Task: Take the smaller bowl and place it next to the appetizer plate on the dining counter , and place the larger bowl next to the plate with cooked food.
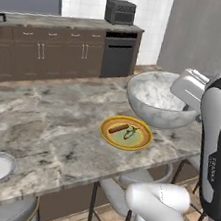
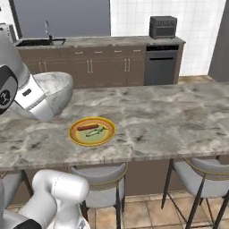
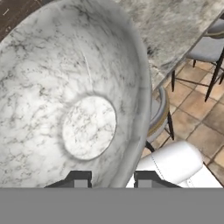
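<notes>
The pincer [image 3: 108,178] gripped the large bowl's [image 1: 157,97] rim just beside the yellow plate [image 1: 126,133]; the hand hid the bowl's near side.

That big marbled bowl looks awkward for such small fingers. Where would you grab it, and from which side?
By the rim. The larger bowl is too wide to span, but its wall is thin, so one finger goes inside and one outside, coming from above. The gripper grips it just so, straddling the near rim.
</notes>
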